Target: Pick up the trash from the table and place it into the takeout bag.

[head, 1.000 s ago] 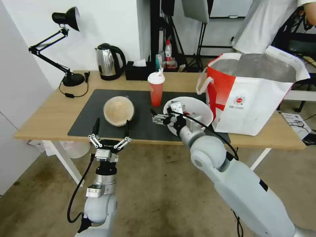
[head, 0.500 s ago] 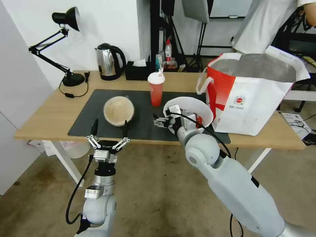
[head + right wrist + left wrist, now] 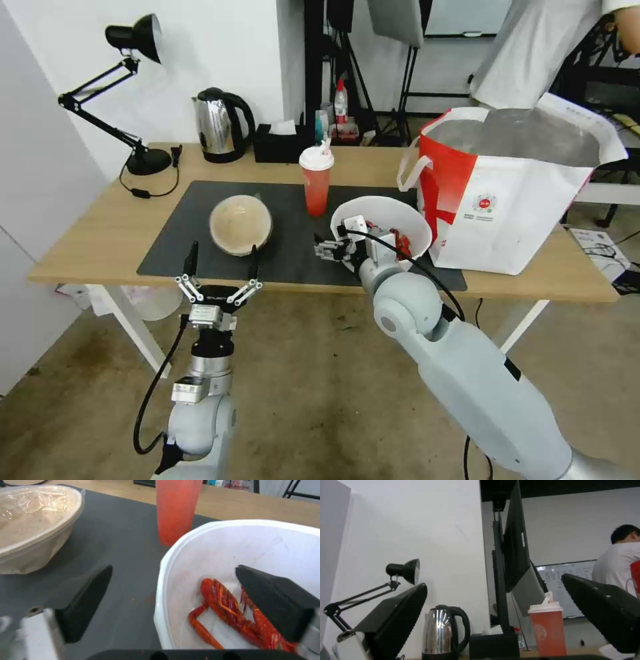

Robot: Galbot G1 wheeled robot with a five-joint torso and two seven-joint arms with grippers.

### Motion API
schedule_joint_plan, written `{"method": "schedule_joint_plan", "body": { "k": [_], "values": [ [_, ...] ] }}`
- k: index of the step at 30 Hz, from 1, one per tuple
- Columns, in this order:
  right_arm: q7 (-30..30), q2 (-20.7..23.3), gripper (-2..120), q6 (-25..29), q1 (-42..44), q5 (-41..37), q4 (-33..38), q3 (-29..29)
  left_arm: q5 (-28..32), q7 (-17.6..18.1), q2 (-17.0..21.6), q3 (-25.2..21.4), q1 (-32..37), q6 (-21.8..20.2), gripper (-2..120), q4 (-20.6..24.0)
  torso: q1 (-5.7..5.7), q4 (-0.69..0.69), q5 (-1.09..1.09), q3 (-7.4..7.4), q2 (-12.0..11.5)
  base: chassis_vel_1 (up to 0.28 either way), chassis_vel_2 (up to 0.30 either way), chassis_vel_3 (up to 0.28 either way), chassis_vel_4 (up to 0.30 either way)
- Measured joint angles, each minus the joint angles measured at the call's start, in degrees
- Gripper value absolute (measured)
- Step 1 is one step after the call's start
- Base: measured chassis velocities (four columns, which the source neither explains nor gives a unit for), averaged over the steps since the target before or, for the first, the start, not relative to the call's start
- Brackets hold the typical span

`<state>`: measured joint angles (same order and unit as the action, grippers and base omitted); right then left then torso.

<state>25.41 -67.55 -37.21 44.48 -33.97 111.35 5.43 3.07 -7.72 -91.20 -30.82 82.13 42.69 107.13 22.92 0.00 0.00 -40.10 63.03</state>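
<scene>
The white bowl (image 3: 400, 213) with red crayfish shells (image 3: 226, 607) sits flat on the dark mat (image 3: 180, 233), close to the takeout bag (image 3: 513, 200). My right gripper (image 3: 337, 238) is open and straddles the bowl's near rim (image 3: 163, 562), one finger outside and one inside over the shells. Behind the bowl stands the red drink cup (image 3: 316, 180) with its white lid. The beige bowl (image 3: 240, 223) rests on the mat to the left. My left gripper (image 3: 223, 253) is open, held upright at the table's front edge just before the beige bowl, holding nothing.
A steel kettle (image 3: 220, 127), a black tissue box (image 3: 280, 145) and a black desk lamp (image 3: 133, 87) line the back of the table (image 3: 100, 227). The bag stands open at the right end. A person stands behind the bag.
The right gripper has pushed a little further onto the white bowl's rim. The bowl still lies flat and looks the same. The left arm has barely moved.
</scene>
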Motion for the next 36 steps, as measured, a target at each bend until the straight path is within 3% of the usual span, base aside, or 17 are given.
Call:
{"method": "schedule_joint_plan", "body": {
  "k": [22,26,36],
  "values": [
    [0.0,-0.2,7,0.0,0.4,0.1,-0.3,-0.1,0.0,0.1,0.0,-0.1,-0.2,0.2,100,-0.4,0.00,0.00,0.00,0.00,0.0,0.000,0.000,0.000,0.000],
    [0.1,-0.2,0,0.0,0.4,0.1,-0.3,-0.2,0.0,0.1,0.0,-0.2,-0.2,0.3,100,-0.5,0.00,0.00,0.00,0.00,0.0,0.000,0.000,0.000,0.000],
    [0.1,-0.3,0,0.0,0.3,0.2,-0.3,-0.1,0.0,0.1,0.0,-0.3,-0.2,0.4,100,-0.5,0.00,0.00,0.00,0.00,0.0,0.000,0.000,0.000,0.000]
  ]
}}
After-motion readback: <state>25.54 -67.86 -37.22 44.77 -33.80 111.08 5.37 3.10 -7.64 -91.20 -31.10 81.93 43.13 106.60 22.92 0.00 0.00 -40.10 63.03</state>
